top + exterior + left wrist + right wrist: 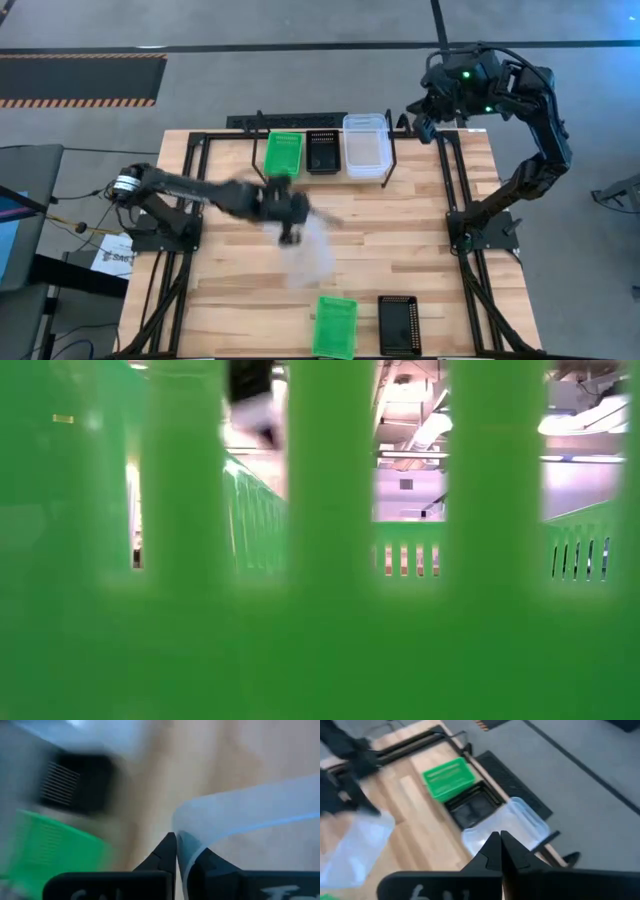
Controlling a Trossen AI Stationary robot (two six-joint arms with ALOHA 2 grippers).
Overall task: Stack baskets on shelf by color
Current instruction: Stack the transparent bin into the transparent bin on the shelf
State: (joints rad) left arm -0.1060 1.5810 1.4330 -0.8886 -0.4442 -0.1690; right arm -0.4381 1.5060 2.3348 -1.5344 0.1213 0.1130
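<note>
1. Left gripper: pinches the rim of a clear basket above mid-table.
2. Right gripper: fingers together, empty, above the shelf.
3. Low view only: green basket fills it.

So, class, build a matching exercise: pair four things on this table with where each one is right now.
Things:
1. clear basket
2. green basket
3. black basket
4. right gripper

Places:
A. middle slot of the shelf
B. near table edge, beside a black one
C. gripped by the left gripper
D. beyond the shelf's right end

Pairs: 1-C, 2-B, 3-A, 4-D
</note>
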